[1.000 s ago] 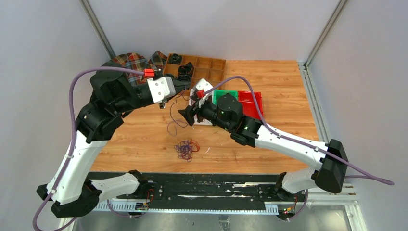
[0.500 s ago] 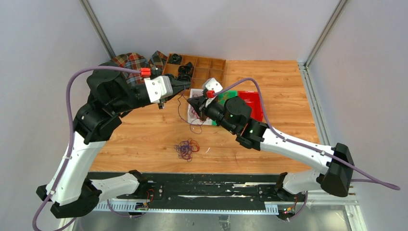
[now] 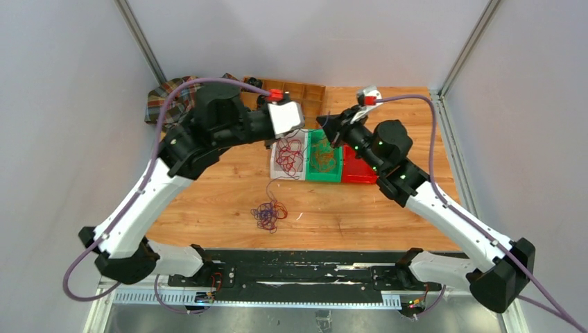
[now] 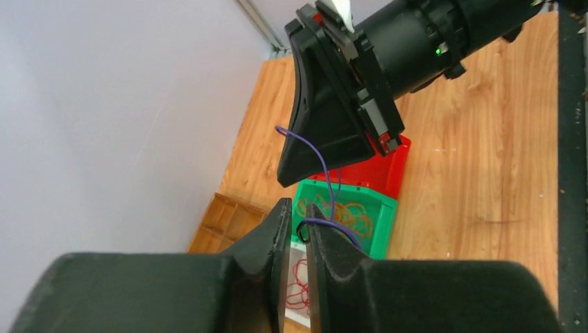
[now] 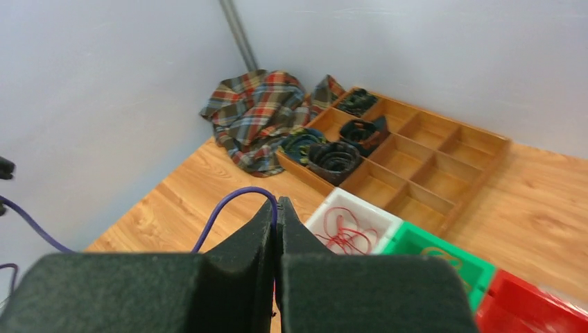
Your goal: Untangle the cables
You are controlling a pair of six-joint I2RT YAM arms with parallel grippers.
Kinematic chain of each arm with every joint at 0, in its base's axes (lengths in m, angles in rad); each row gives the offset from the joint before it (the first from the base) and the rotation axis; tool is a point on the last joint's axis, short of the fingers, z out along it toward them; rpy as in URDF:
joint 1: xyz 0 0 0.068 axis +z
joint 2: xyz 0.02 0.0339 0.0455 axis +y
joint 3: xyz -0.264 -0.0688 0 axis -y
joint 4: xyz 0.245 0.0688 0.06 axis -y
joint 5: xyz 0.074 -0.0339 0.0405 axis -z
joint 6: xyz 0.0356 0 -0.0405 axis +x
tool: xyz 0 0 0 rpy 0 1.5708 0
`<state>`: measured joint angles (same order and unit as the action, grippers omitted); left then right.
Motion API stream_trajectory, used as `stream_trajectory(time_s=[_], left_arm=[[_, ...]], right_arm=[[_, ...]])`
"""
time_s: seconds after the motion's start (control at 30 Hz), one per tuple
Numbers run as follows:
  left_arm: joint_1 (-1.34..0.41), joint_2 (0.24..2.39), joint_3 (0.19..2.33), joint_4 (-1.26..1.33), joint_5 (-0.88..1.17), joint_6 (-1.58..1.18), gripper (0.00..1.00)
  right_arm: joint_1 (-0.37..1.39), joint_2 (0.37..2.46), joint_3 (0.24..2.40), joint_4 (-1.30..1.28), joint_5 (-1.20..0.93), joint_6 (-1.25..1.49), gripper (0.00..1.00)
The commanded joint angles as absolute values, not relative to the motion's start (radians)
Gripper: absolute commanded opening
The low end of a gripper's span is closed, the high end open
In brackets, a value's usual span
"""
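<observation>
A purple cable [image 4: 324,161] runs between my two grippers, held above the bins. My right gripper [image 5: 279,202] is shut on it, and the strand arcs out of the closed tips [image 5: 229,208]. My left gripper [image 4: 297,208] stands a narrow slit open, and the cable's dark end curls over the tip of one finger [image 4: 320,239]. In the top view both grippers meet above the bins, left [image 3: 306,127] and right [image 3: 324,123]. A tangle of red and purple cables [image 3: 269,215] lies on the table in front. Red cables lie in the white bin [image 3: 275,165], orange-tan ones in the green bin [image 3: 311,173].
A red bin [image 3: 359,172] stands right of the green one. A wooden compartment tray [image 3: 313,92] with black coils stands at the back, and a plaid cloth [image 3: 166,98] lies in the back left corner. Metal frame posts rise at both rear corners.
The right arm rose and swung back and right over the bins; the left sank and swung right. The right gripper, open a second ago, closed on the purple cable. The left jaws have parted slightly.
</observation>
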<state>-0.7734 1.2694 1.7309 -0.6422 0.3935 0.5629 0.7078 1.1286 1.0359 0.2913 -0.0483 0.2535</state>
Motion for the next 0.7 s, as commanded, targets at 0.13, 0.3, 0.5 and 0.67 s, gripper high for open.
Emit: stream_trajectory(time_s=[0.13, 0.3, 0.5, 0.67], left_arm=[[-0.851, 1.582, 2.027, -0.637, 0.225, 0.616, 0.10], [-0.855, 1.770, 2.196, -0.637, 0.203, 0.606, 0.04], [-0.873, 1.943, 2.342, -0.635, 0.214, 0.591, 0.01], [-0.878, 2.045, 2.390, -0.597, 0.212, 0.578, 0.00]], right_arm=[[0.562, 0.994, 0.985, 0.112, -0.033, 0.341, 0.01], [0.534, 0.950, 0.937, 0.068, 0.051, 0.321, 0.01], [0.485, 0.949, 0.884, 0.057, 0.116, 0.323, 0.01], [0.456, 0.959, 0.829, 0.075, 0.174, 0.341, 0.01]])
